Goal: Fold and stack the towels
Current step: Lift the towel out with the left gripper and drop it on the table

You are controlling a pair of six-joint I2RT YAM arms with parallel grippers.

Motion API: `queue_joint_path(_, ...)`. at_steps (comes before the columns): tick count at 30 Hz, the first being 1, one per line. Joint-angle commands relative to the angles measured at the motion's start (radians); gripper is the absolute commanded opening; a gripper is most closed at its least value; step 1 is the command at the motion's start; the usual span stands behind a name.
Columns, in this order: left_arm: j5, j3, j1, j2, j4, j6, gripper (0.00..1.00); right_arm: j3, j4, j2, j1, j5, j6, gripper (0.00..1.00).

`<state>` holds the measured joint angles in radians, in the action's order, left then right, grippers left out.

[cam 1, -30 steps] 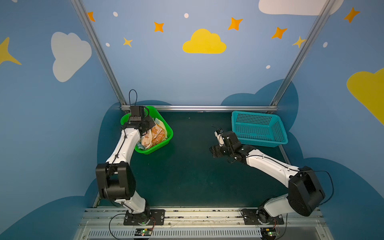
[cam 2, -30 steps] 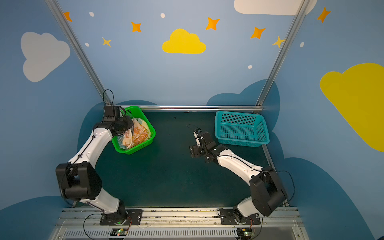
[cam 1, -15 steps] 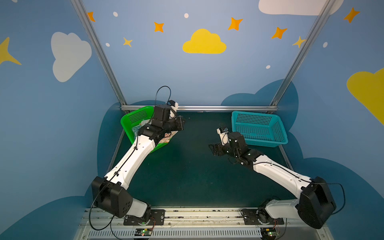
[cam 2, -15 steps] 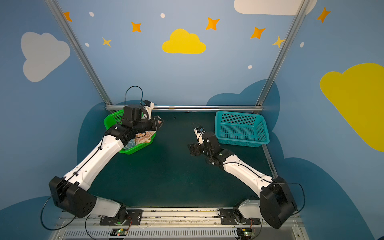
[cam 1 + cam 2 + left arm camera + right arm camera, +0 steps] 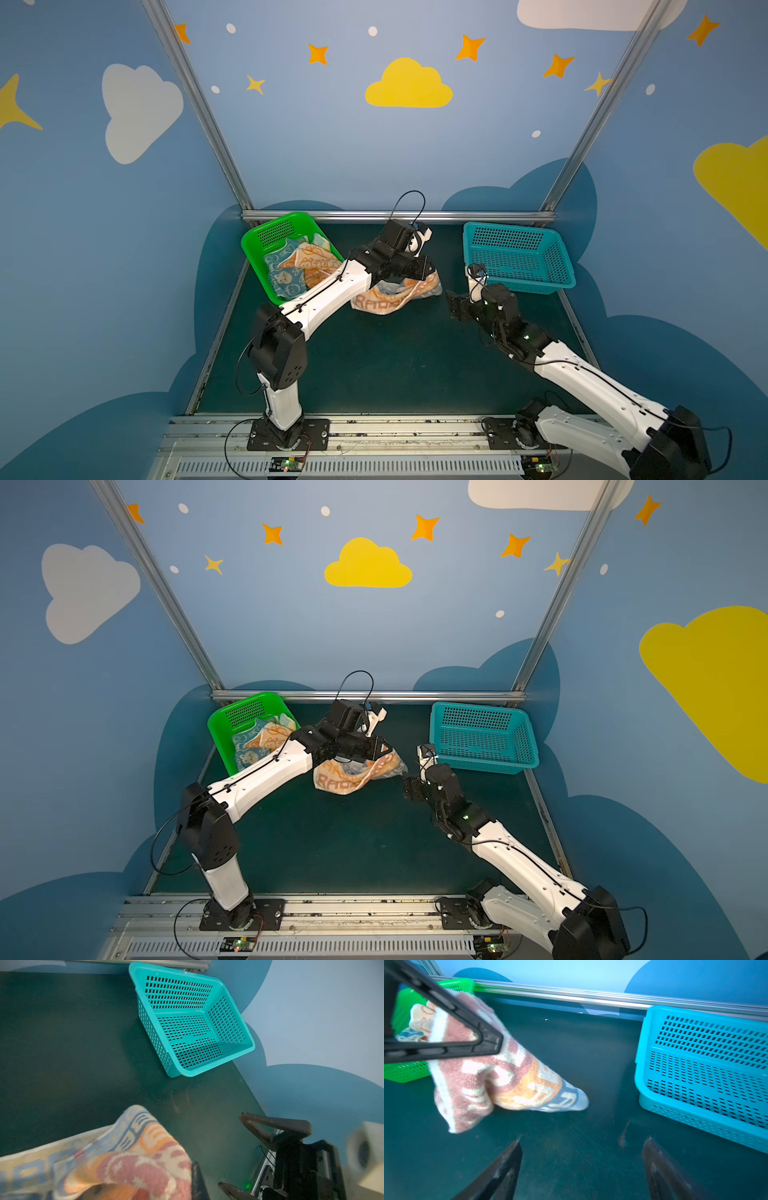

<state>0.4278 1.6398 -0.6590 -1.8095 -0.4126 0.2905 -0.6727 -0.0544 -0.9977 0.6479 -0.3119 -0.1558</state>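
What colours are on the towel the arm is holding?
Pink, orange and grey-blue bands with white lettering; the towel shows best in the right wrist view.

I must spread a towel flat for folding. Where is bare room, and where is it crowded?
Widest bare patch: the dark green mat between the orange terry towel and the front rail. The teal perforated plastic basket is empty too. Crowded: mid-table by the green perforated plastic basket, where the left gripper holds the towel near the open right gripper.
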Motion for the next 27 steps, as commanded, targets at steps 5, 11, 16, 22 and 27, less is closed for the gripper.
queue_joint_path(5,-0.085,0.056,0.039,-0.074,-0.015,-0.019,0.07,0.052,0.039,0.059,-0.008,0.114,0.092,0.87)
queue_joint_path(11,-0.048,0.163,0.080,-0.226,-0.051,0.005,0.43,0.047,0.053,0.024,-0.004,0.268,0.143,0.87)
queue_joint_path(16,-0.043,0.256,0.096,-0.312,-0.102,-0.004,0.98,0.021,0.042,-0.023,0.012,0.334,0.209,0.86)
queue_joint_path(22,-0.047,0.245,0.137,-0.263,-0.109,-0.019,1.00,-0.027,0.041,-0.095,0.051,0.364,0.225,0.84)
queue_joint_path(27,-0.082,0.165,0.192,-0.143,-0.099,-0.022,1.00,-0.068,0.052,-0.216,0.129,0.358,0.240,0.78)
